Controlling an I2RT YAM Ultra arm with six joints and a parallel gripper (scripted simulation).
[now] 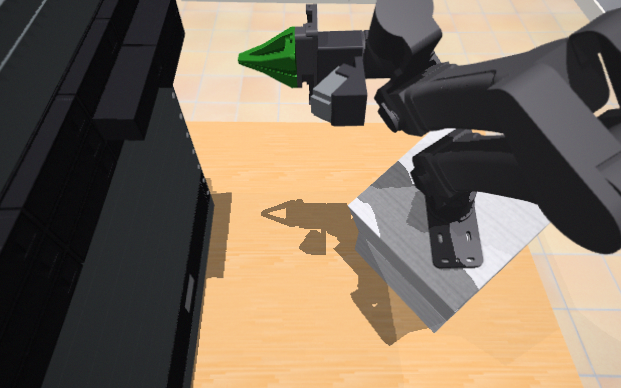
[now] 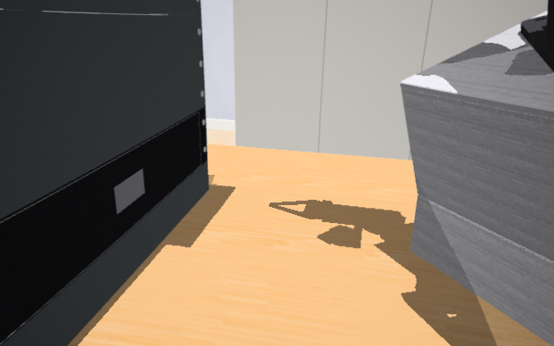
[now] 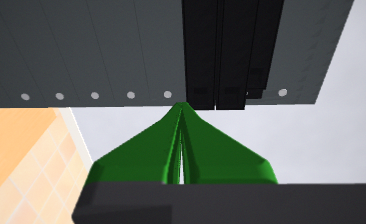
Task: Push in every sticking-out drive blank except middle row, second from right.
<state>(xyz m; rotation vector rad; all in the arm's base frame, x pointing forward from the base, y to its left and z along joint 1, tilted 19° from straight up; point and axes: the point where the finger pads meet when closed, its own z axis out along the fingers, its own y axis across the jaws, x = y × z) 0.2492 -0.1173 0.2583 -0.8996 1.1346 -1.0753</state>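
Wooden table [image 1: 276, 165] [image 2: 219, 276] beneath | green gripper [image 1: 271, 57] [image 3: 181, 111] closed | beside rack [image 1: 111, 240] [image 2: 81, 80] [image 3: 84, 45]

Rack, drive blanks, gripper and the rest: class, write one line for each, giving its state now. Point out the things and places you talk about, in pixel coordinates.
Rack [image 1: 116, 240] [image 2: 81, 111] [image 3: 84, 50]: upright.
Drive blanks [image 1: 118, 107] [image 3: 200, 60]: at least one sticking out.
Gripper [image 1: 239, 59] [image 3: 181, 111]: shut, empty.
Grey block [image 1: 496, 240] [image 2: 496, 147]: standing on the table [image 1: 276, 325] [image 2: 255, 290].
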